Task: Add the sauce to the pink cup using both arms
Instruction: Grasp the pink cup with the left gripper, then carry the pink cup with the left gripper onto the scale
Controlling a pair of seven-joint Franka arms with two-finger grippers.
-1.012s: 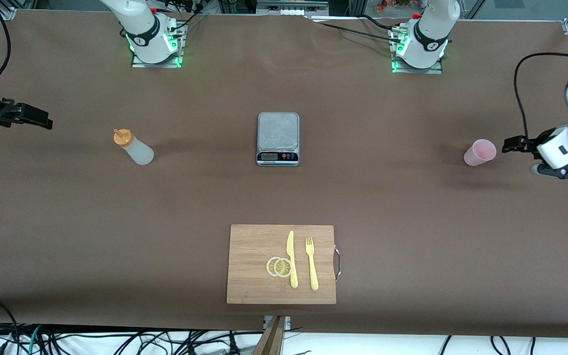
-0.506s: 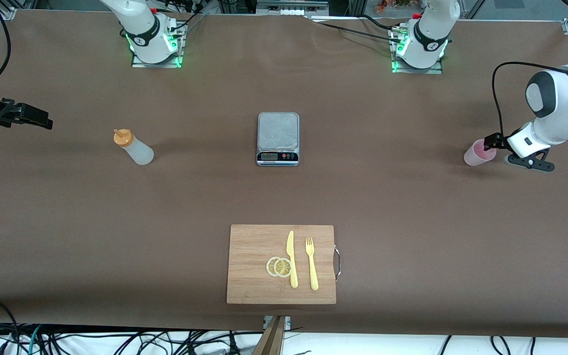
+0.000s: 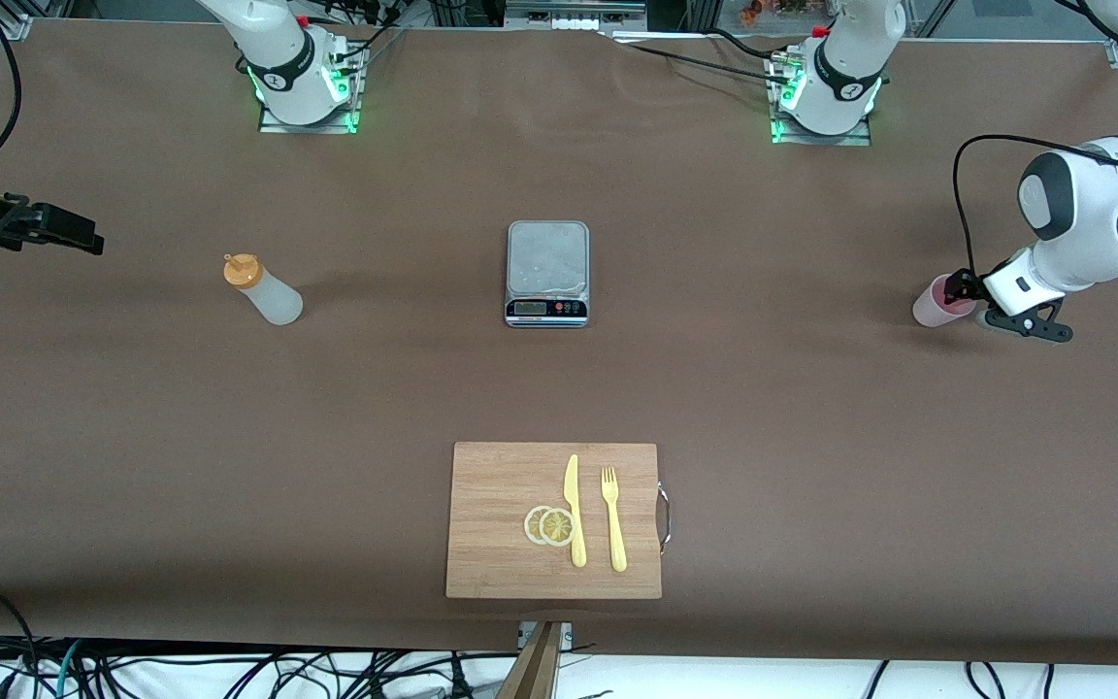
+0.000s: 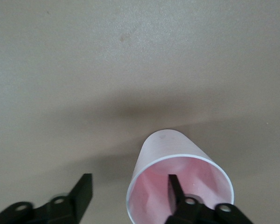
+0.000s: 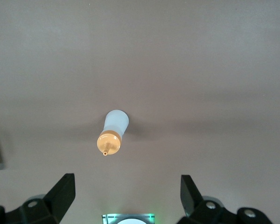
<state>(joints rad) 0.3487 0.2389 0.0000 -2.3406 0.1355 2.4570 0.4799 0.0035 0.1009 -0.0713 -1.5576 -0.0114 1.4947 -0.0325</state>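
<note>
Brown matting covers the table; the left gripper (image 4: 130,198) straddles the pale-pink plastic tumbler's (image 4: 177,182) rim at the left arm's end — one finger inside, not yet clamped; the right gripper (image 5: 126,193) hovers spread over the translucent orange-capped squeeze bottle (image 3: 264,290). Grasping step; next, close and lift.
</note>
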